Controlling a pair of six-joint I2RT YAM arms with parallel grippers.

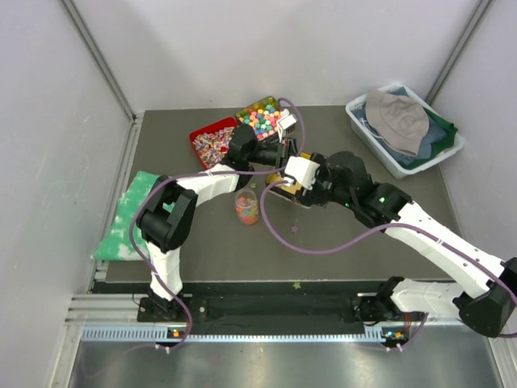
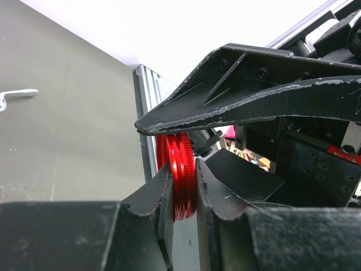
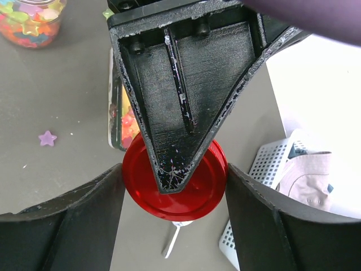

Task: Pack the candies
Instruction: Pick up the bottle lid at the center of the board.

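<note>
A red screw lid [image 3: 141, 183] hangs in the air between both grippers. My left gripper [image 2: 183, 189] is shut on it, its fingers clamped flat on the lid's two faces [image 2: 179, 164]. My right gripper [image 3: 175, 182] has closed in from the sides, and each finger touches the lid's rim. The two grippers meet above the table's middle [image 1: 281, 166]. The candies fill a clear open jar [image 1: 246, 206], standing just left of the grippers, also seen in the right wrist view [image 3: 31, 22]. More candies lie in a small clear container [image 3: 125, 121] beneath the lid.
A red tray of wrapped sweets [image 1: 212, 139] and a tray of pastel balls [image 1: 262, 117] stand at the back. A white bin with a hat [image 1: 404, 125] is at the back right. A green cloth [image 1: 133, 214] lies left. A loose purple star [image 3: 47, 138] and a white spoon [image 3: 172, 245] lie on the table.
</note>
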